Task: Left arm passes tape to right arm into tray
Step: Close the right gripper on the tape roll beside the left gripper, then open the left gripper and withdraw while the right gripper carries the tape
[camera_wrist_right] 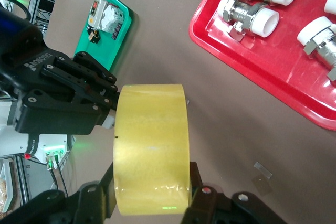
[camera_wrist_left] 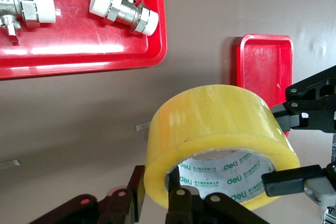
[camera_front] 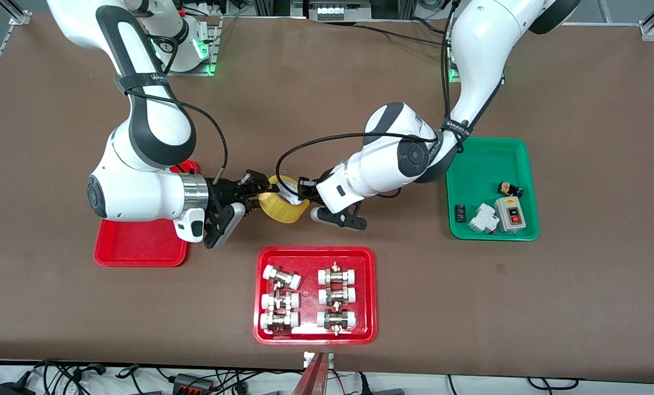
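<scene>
Front view shows the handover in mid-air over the bare tabletop (camera_front: 579,285), between the plain red tray (camera_front: 140,244) and the green tray (camera_front: 491,186): the yellow tape (camera_front: 286,206) hangs between the left gripper (camera_front: 299,192) and the right gripper (camera_front: 255,195). To do this well, the left gripper should let go only once the right gripper pinches the roll firmly, then back straight off so the roll does not twist. Left wrist view shows the left gripper's fingers (camera_wrist_left: 181,203) clamped through the tape's wall at its hole, while the right gripper's fingers (camera_wrist_left: 291,179) bracket the roll's other edge. Right wrist view shows the right gripper's fingers (camera_wrist_right: 197,187) flanking the roll's flat faces, seemingly pressed against it, with the left gripper pinching its opposite edge.
</scene>
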### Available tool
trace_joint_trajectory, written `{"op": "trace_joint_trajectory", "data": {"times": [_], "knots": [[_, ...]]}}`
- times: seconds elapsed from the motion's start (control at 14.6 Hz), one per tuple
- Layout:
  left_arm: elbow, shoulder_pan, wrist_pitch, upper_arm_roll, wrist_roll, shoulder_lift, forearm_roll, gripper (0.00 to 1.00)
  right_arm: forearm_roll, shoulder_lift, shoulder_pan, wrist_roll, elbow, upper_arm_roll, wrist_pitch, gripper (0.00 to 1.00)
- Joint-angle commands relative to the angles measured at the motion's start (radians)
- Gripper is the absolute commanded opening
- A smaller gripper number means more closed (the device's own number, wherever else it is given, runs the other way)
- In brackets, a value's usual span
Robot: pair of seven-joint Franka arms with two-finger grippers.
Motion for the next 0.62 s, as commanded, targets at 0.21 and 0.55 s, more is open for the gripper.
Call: {"op": "trace_joint_trajectory", "data": {"times": [0.21,0.55], "knots": [[0.021,0.049,-0.017,0.009,-0.003,-0.041,0.034,1.00,0.016,-0.009,-0.011,-0.016,0.005,0.006,-0.028,0.26],[0.020,0.154,-0.240,0.008,-0.003,-0.125,0.036,1.00,0.015,-0.009,-0.009,-0.018,0.005,0.006,-0.030,0.26]]}}
